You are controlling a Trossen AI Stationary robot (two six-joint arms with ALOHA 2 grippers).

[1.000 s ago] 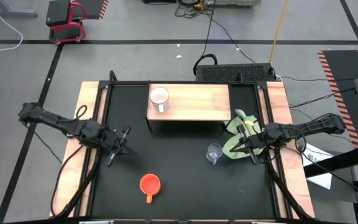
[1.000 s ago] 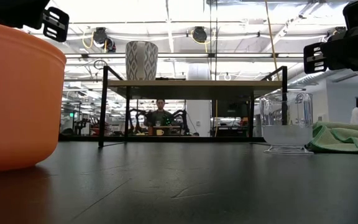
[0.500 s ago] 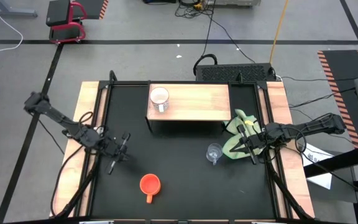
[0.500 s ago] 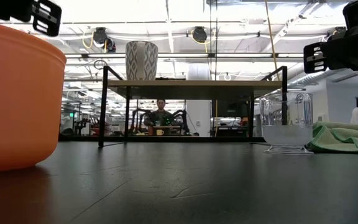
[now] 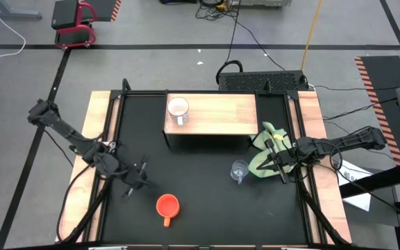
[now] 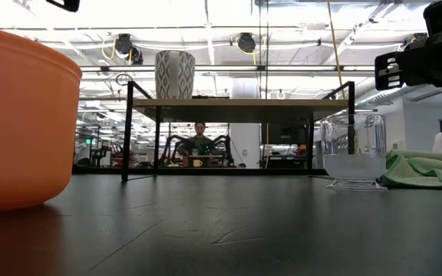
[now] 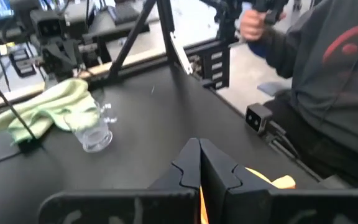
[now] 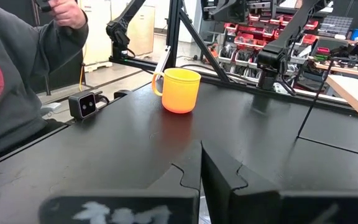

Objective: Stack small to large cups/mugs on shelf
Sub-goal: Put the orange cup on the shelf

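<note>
The white mug (image 5: 178, 109) stands upright at the left end of the light-wood shelf (image 5: 217, 117) at the table's far side. The orange mug (image 5: 167, 206) stands on the black table near its front edge, handle toward the near side. The clear glass cup (image 5: 239, 170) stands right of centre, beside the green cloth. My left gripper (image 5: 143, 183) hovers shut, a little left of and beyond the orange mug (image 7: 272, 181), slanting toward it. My right gripper (image 5: 273, 162) waits shut above the cloth's edge, right of the glass cup (image 6: 351, 149).
A yellow-green cloth (image 5: 265, 148) lies crumpled by the table's right edge, next to the shelf's right end. A person (image 7: 334, 81) sits at the table's near side, close to a small camera (image 8: 82, 104) on that edge. Bare black table lies between the cups.
My left gripper has swung from the table's left side toward the near edge and rightward, closing on the orange mug and rising a little; it stays shut. The mugs, the cup and my right arm have kept still.
</note>
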